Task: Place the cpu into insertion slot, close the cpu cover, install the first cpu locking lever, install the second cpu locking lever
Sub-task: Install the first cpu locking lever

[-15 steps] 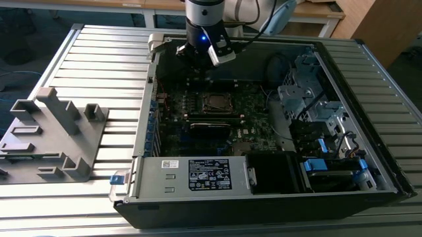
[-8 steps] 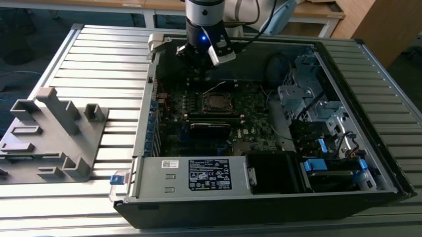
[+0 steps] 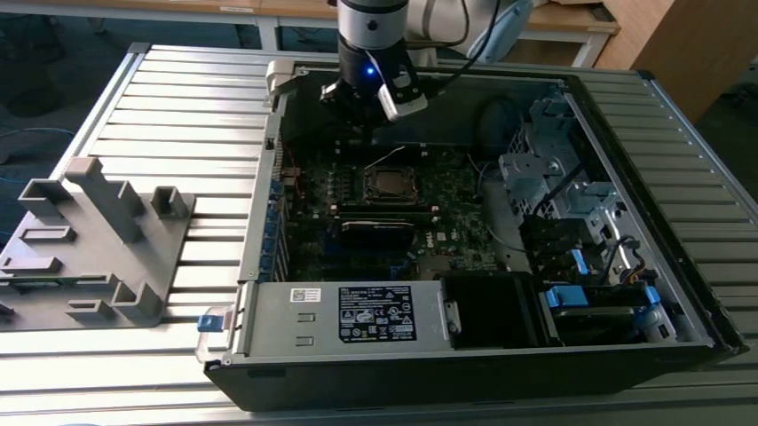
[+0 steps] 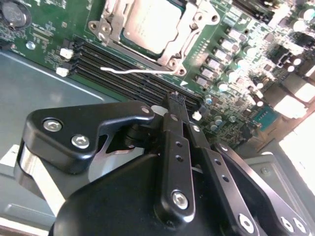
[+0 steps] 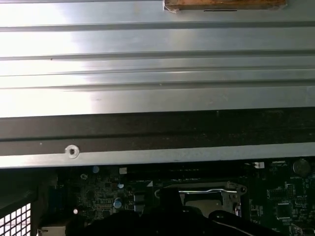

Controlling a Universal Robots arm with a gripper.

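In the second wrist view the cpu (image 4: 150, 22) lies in the insertion slot with its grey-bronze top showing. The silver cpu cover (image 4: 184, 37) lies flat around it as a frame. One thin silver locking lever (image 4: 133, 70) sticks out sideways beside the socket, over the long black slots. My gripper (image 4: 175, 97) hangs above the board a short way from the socket, fingers shut together with nothing between them. In the exterior view the gripper (image 3: 353, 105) hovers over the far end of the open case, beyond the insertion slot (image 3: 391, 184). The first wrist view catches the socket's rim (image 5: 209, 191).
The open computer case (image 3: 255, 231) lies on a ribbed metal table (image 3: 177, 115). A grey plastic fixture (image 3: 101, 240) stands at the exterior view's left. Drive cages and blue clips (image 3: 580, 293) fill the case's right side; the power supply (image 3: 343, 315) sits at the near end.
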